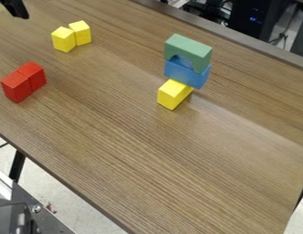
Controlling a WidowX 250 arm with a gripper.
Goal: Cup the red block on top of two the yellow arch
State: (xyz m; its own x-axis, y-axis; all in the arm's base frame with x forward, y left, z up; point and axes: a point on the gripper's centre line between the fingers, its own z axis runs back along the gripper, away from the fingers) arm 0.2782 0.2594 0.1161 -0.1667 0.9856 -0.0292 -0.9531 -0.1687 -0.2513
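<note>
Plainly, the red blocks (17, 87) stand touching, nearer the camera than the yellow pair (64, 39); the pincer (23, 16) is beyond that pair's left, clenched or released, I cannot tell. The green arch (190, 45) sits well to its right. Best grip one red block squarely (its twin may drag), then lower it level across both yellow tops.

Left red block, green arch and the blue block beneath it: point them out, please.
Left red block (17, 87), camera view: its visible middle.
Green arch (189, 44), camera view: its top face.
Blue block (183, 75), camera view: its long side face.
</note>
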